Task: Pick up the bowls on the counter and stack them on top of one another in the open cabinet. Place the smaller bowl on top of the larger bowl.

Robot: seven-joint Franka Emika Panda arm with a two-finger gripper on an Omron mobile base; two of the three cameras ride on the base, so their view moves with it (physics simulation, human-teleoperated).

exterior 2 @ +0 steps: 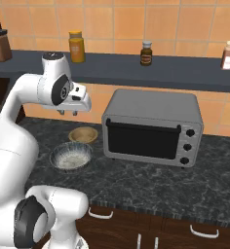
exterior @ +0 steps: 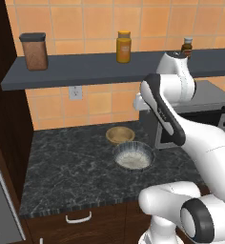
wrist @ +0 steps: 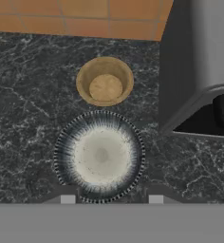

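Black veined desk (exterior: 66, 167) under an orange tiled wall (exterior: 100, 102). The grey bowl (wrist: 99, 155) and tan bowl (wrist: 105, 81) sit just apart on it, left of the toaster oven (exterior 2: 153, 127). Jars line the shelf (exterior 2: 185, 74) above. The tool (wrist: 108, 199) hangs over the grey bowl, fingers spread, holding nothing.

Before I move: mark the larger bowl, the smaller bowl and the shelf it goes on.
larger bowl (wrist: 100, 156): hand view, pale inside bottom.
smaller bowl (wrist: 105, 87): hand view, flat inner base.
open cabinet (exterior: 90, 66): left base view, bare top of the slate shelf board.
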